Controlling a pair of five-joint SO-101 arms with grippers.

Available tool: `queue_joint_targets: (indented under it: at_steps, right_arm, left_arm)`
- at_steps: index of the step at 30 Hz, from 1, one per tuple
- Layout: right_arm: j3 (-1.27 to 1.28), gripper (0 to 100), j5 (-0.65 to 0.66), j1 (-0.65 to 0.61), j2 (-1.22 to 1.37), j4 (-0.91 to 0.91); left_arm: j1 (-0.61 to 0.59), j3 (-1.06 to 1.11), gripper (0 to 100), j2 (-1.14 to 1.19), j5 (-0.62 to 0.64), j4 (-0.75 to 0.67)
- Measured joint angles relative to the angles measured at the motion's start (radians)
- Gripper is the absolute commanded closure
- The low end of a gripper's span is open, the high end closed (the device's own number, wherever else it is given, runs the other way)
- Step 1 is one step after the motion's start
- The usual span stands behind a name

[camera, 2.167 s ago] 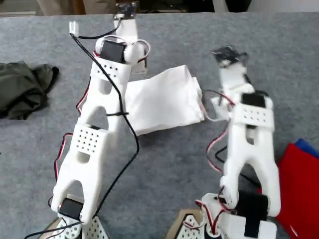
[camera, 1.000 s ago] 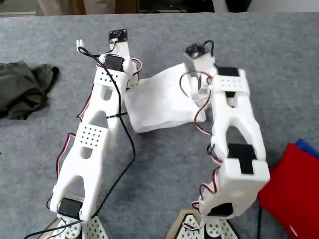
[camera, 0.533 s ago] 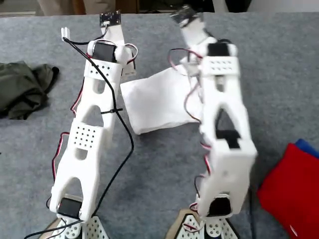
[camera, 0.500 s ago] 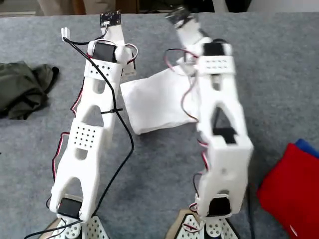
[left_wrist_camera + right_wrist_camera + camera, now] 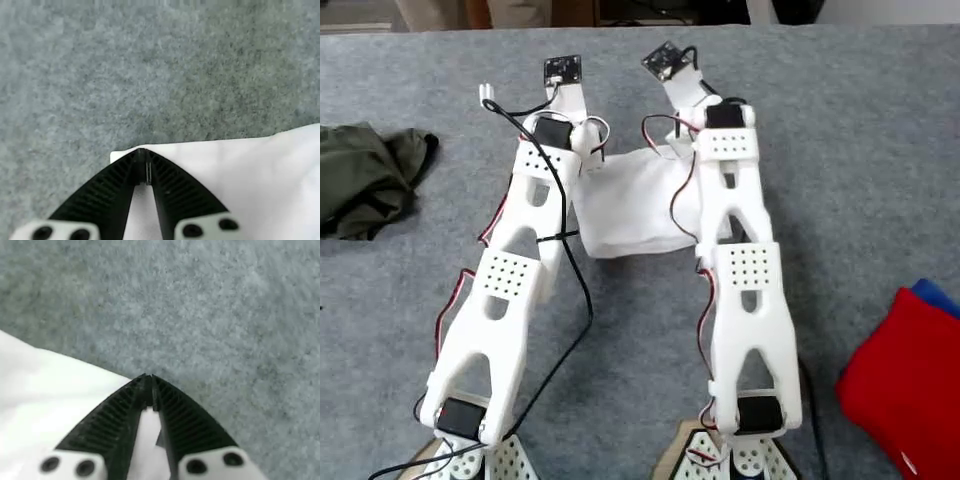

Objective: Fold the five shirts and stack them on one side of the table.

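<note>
Gripping left tool [image 5: 142,167]: closed on a far corner of the white shirt [image 5: 630,205].
right tool [image 5: 148,390]: closed on its other far corner.
white shirt: flat, toward the table's [image 5: 870,130] far edge.
green shirt [image 5: 365,175]: left edge.

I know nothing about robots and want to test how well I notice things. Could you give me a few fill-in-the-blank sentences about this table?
The middle shirt, pinched at its corners by the left gripper and the right gripper, is ___ in colour.
The crumpled shirt lying apart from the arms is dark ___.
Peeking out from under the red shirt is a ___ one.
Missing words: white; green; blue.
</note>
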Motion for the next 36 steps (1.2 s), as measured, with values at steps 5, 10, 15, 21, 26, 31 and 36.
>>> queue_joint_targets:
  at_steps: [5,10,15,21,26,31,36]
  right_arm:
    - [-0.206,99.4,0.0,0.0,0.029,0.144]
    - [-0.219,98.8,0.0,0.002,-0.026,0.287]
    - [-0.221,85.4,0.034,0.008,-0.155,0.423]
    - [-0.199,76.2,-0.003,0.031,-0.269,0.534]
    - [0.06,75.9,-0.109,0.048,-0.43,0.534]
    - [0.477,75.9,-0.199,0.046,-0.621,0.528]
    - [0.832,75.9,-0.276,0.041,-0.753,0.376]
  left_arm:
    - [0.0,0.0,98,-0.003,0.0,0.0]
    - [-0.002,0.002,98,-0.069,-0.002,0.054]
    - [-0.003,0.002,91,-0.21,-0.002,0.155]
    - [-0.017,0.002,78,-0.298,0.021,0.282]
    - [-0.02,0.06,77,-0.298,0.026,0.292]
    - [-0.018,0.115,77,-0.25,0.026,0.292]
    - [-0.018,0.127,78,-0.238,0.026,0.267]
